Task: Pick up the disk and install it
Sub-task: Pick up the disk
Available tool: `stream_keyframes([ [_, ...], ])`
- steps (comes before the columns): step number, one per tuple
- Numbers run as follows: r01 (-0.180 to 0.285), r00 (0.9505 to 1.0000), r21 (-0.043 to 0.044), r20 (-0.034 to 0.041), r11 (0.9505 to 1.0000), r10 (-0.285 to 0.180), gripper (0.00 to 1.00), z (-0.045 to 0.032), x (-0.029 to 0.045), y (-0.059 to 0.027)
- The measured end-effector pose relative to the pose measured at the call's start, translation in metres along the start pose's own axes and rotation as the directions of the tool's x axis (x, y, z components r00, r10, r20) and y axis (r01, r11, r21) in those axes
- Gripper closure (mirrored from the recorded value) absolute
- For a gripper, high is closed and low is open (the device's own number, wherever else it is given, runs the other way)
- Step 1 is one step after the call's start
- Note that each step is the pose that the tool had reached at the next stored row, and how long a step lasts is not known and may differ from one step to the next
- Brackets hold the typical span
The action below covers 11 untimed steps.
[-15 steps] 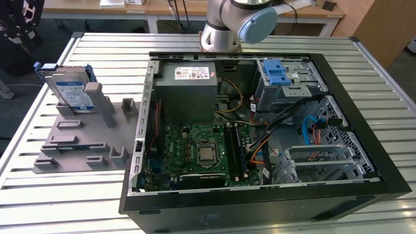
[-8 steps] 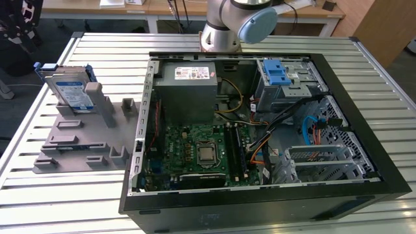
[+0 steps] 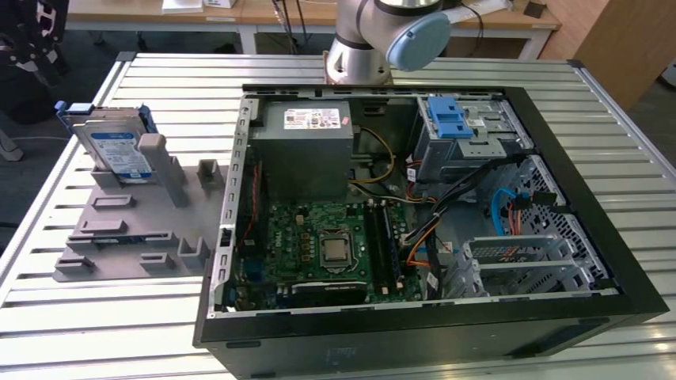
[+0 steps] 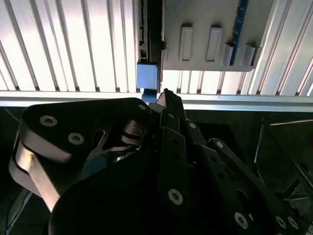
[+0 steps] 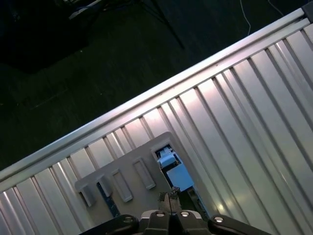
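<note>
**Above the grey holder, closed fingers hang over the upright disk**

Nearest the wrist cameras, the fingers are pressed together and carry nothing. Beyond their tips in the first wrist view lies the holder, with the disk's blue top edge showing.

In the exterior view the disk stands on edge in that holder, at the view's left. Its long axis seems to run up and down, leaning slightly back. The labelled face is turned toward the camera, and blue rails run along its edges.

It is probably stiff, dense and heavy for its size. The smooth metal could slip, and it is likely sensitive to knocks. The soundest hold looks to be across the two flat faces, on the upper part that rises free of the holder, not on the plastic rails.

Farther off, on the same slatted desk, sits the open computer case, well apart from the disk.
</note>
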State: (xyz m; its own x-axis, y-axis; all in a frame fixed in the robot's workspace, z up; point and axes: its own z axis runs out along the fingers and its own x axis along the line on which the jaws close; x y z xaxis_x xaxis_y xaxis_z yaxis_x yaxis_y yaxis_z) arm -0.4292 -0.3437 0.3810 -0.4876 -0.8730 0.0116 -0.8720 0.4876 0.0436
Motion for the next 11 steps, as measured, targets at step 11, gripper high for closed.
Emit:
stream_keyframes([
  [11,0.085,0.9964,0.0082,0.0017,0.9964,-0.085,0.89,0.0004,0.0,0.0],
])
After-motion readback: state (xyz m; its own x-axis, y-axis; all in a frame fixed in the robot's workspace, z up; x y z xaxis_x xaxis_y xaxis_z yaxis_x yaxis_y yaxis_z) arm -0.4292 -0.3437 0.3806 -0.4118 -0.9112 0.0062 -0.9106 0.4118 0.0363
